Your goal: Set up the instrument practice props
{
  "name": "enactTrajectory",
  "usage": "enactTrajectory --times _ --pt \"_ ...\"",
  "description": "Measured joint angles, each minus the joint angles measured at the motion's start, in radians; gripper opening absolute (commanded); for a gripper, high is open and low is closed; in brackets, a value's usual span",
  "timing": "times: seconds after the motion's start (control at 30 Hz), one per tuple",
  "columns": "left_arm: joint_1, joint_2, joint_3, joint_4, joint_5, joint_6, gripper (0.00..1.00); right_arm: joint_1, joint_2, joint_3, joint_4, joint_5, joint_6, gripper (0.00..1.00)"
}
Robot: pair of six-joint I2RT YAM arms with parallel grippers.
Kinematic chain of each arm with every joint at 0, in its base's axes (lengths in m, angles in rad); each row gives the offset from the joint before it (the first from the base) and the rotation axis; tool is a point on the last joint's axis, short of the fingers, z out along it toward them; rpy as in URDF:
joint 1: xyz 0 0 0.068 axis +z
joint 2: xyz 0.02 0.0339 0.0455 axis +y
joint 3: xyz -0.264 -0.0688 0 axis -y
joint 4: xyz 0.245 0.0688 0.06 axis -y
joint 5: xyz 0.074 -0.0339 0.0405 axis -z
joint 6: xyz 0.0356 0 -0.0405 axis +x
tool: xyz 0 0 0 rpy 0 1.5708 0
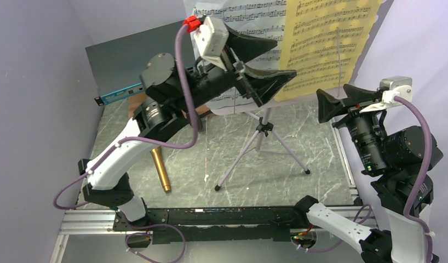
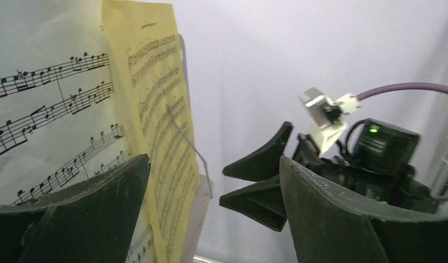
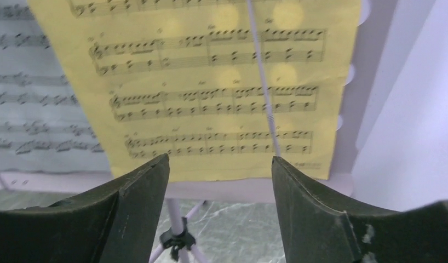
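Gold on grey marble is what catches my eye: the microphone (image 1: 160, 170) lies flat on the table (image 1: 298, 126), close beside the left arm's white forearm, and nothing holds it; its long axis runs from the near edge away toward the back wall, leaning a little to the left at the far end; the left gripper (image 1: 268, 60) hangs high above and to the right of it, up at the sheets, with its jaws spread wide and nothing between them; the right gripper (image 1: 342, 101) is likewise parted and empty, facing the lower edge of the yellow sheet (image 1: 328, 44), well apart from the microphone; so the left arm looks the nearer one, and I judge it would have to swing back, drop down and turn its jaws across that long axis; the music stand (image 1: 264, 131) is upright on its tripod at the back of the table, with the white sheet (image 1: 238, 13) and the yellow one side by side on it; the mic stand I cannot pick out in any view.
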State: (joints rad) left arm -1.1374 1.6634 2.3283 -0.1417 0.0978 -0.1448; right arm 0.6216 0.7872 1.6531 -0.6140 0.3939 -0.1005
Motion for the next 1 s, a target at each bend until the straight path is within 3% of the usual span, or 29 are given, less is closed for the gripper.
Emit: enactTrajectory --times 0.17,0.33,0.53,0.7,0.9,1.0 --pt "0.0 -0.111 -0.104 -0.008 0.079 -0.053 0.97 0.0 -0.011 0.011 -0.117 -0.112 0.049 0.81" --pt "0.0 -0.298 -0.308 -0.057 0.168 -0.072 0.99 0.0 -0.056 -0.051 -0.213 -0.293 0.114 0.85" --pt "0.0 -0.617 -0.623 -0.174 0.214 -0.068 1.0 0.0 -0.117 -0.231 -0.266 -0.504 0.206 0.87" --pt "0.0 -0.88 -0.872 -0.254 0.214 -0.094 1.0 0.0 -0.187 -0.492 -0.208 -0.662 0.35 0.88" --pt "0.0 -1.058 -1.099 -0.325 0.109 -0.191 1.0 0.001 -0.238 -0.731 -0.115 -0.645 0.552 0.88" --pt "0.0 -1.092 -1.239 -0.349 0.006 -0.278 0.99 0.001 -0.247 -0.85 -0.045 -0.596 0.666 0.83"
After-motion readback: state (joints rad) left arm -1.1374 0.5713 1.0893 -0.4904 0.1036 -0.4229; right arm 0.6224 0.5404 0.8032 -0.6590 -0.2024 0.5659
